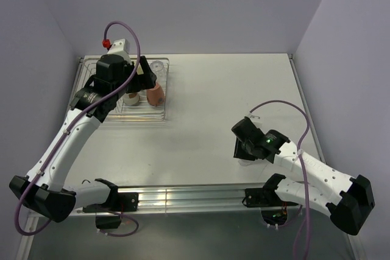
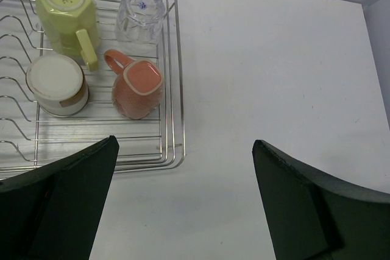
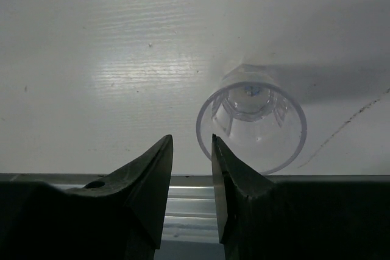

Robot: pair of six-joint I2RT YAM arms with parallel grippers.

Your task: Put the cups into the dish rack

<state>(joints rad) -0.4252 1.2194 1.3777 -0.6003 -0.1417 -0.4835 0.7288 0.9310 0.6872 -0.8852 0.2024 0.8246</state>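
Observation:
The wire dish rack [image 2: 178, 59] holds a pale yellow mug [image 2: 64, 10] upside down, a clear glass tumbler [image 2: 141, 11], a brown cup [image 2: 58, 84] with its pale base up, and a salmon-pink mug [image 2: 139, 89] upside down. My left gripper [image 2: 185, 141] is open and empty, above the rack's right side [image 1: 149, 80]. The second clear tumbler [image 3: 253, 126] stands upright on the table. My right gripper [image 3: 192, 137] hovers at its left rim, jaws a narrow gap apart with nothing between them. In the top view it is at the front right [image 1: 239, 147].
An aluminium rail [image 1: 183, 198] runs along the table's near edge, just on the near side of the right gripper [image 3: 183, 205]. Purple walls close the back and both sides. The rack [image 1: 122, 117] sits at the far left, with bare table to its right.

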